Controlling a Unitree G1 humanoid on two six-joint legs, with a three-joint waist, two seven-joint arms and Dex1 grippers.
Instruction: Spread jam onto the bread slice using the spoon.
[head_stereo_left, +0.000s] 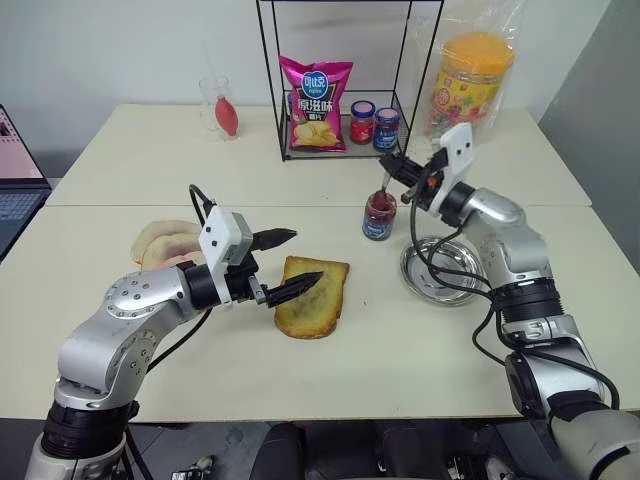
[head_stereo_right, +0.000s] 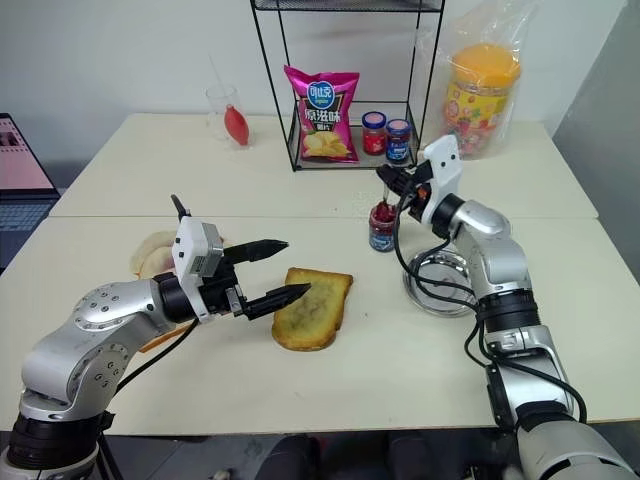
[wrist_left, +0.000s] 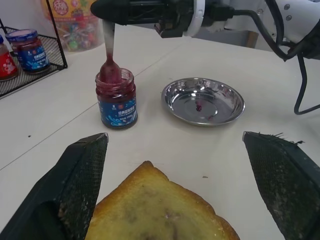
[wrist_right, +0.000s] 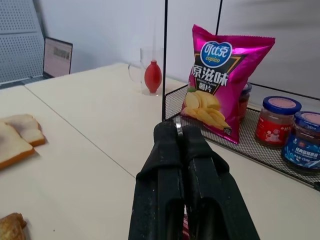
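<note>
Both hands level — spoon (wrist_left: 108, 60) in jar (wrist_left: 117, 102)

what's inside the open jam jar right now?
Dark red jam fills the jam jar. The spoon stands in its mouth, held by the shut right end effector. The spoon's bowl is coated in jam; how deep it sits is hidden.

I get bright, even light from overhead, with soft shadows falling just under the bread slice (head_stereo_left: 312, 296) onto the desk (head_stereo_left: 150, 170). Glare glints off the metal dish (wrist_left: 203, 101) beside it. In my left wrist view the near pincer fingers (wrist_left: 67, 192) look fairly sharp.
</note>
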